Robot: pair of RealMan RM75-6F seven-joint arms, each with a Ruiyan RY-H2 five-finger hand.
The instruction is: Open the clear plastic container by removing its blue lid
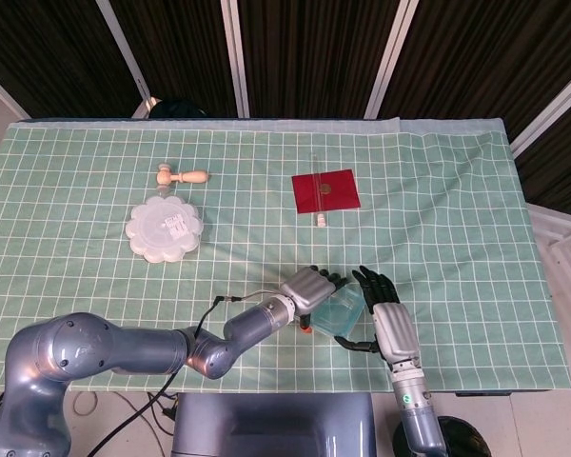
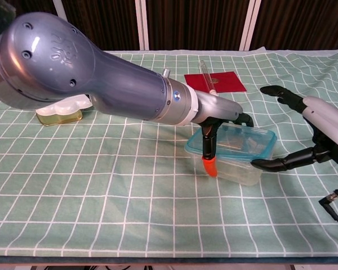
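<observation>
The clear plastic container [image 2: 238, 167] with its blue lid [image 2: 236, 141] on sits near the table's front edge, also seen in the head view as container [image 1: 340, 312]. My left hand [image 2: 219, 117] holds its left end, fingers over the lid and an orange-tipped thumb [image 2: 209, 165] down the front wall. In the head view the left hand [image 1: 309, 288] covers that end. My right hand [image 2: 322, 130] stands at the right end with its fingers spread above and nothing held. Its dark thumb tip [image 2: 259, 163] is at the container's right front corner. The head view shows the right hand [image 1: 385, 319] close beside the container.
A white flower-shaped lidded dish [image 1: 165, 228] and a small wooden mallet [image 1: 182, 175] lie at the back left. A red square card [image 1: 325, 189] with a glass tube [image 2: 205, 72] across it lies behind the container. The green checked cloth [image 1: 457, 219] covers the table.
</observation>
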